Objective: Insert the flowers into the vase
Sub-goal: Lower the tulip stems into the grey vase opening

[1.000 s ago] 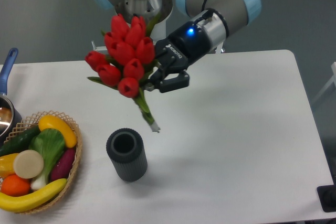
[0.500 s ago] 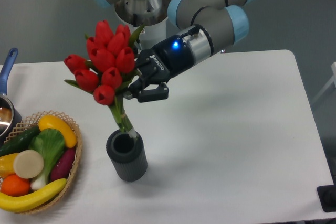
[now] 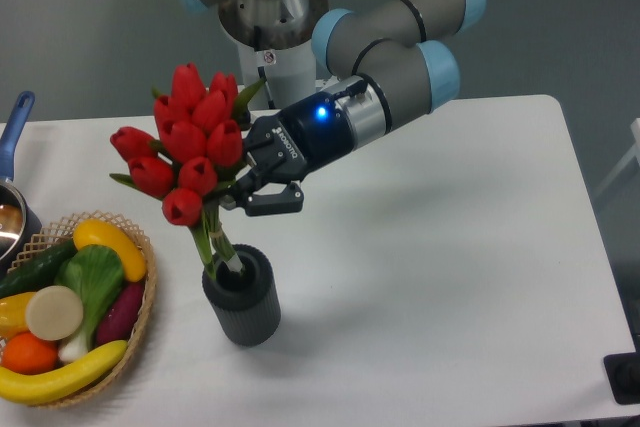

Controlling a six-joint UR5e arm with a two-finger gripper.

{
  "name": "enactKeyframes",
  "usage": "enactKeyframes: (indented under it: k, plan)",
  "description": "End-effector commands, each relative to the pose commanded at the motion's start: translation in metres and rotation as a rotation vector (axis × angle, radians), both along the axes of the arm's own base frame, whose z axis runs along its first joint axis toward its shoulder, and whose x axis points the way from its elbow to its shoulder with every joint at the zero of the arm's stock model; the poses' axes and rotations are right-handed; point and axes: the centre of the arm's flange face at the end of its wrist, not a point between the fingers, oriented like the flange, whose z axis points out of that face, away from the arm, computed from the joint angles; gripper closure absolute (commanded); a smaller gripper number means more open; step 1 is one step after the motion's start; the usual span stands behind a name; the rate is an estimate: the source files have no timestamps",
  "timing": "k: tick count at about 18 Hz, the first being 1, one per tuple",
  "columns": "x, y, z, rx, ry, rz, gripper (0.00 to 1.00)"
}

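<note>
A bunch of red tulip flowers (image 3: 183, 143) with green leaves hangs tilted over the left part of the table. Its bundled green stems (image 3: 217, 243) reach down into the round opening of the vase (image 3: 241, 296), a short dark ribbed cylinder standing upright. My gripper (image 3: 243, 190) is shut on the flowers just below the buds, to the right of the bunch and above the vase. The stem ends inside the vase are hidden by its rim.
A woven basket (image 3: 144, 309) of toy fruit and vegetables sits at the front left, close to the vase. A pot with a blue handle (image 3: 16, 127) is at the left edge. The arm's base (image 3: 265, 22) stands behind the table.
The gripper has carried the flowers left and down. The stem ends, which hung in the air right of the vase, then reached its rim, now sit inside the opening.
</note>
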Motion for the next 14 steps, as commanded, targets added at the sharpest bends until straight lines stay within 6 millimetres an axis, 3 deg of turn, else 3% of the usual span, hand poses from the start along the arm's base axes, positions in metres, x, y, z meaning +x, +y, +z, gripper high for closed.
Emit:
enactKeyframes:
  k: [14]
  plan:
    - [-0.022, -0.002, -0.052, -0.059, -0.068, 0.028, 0.61]
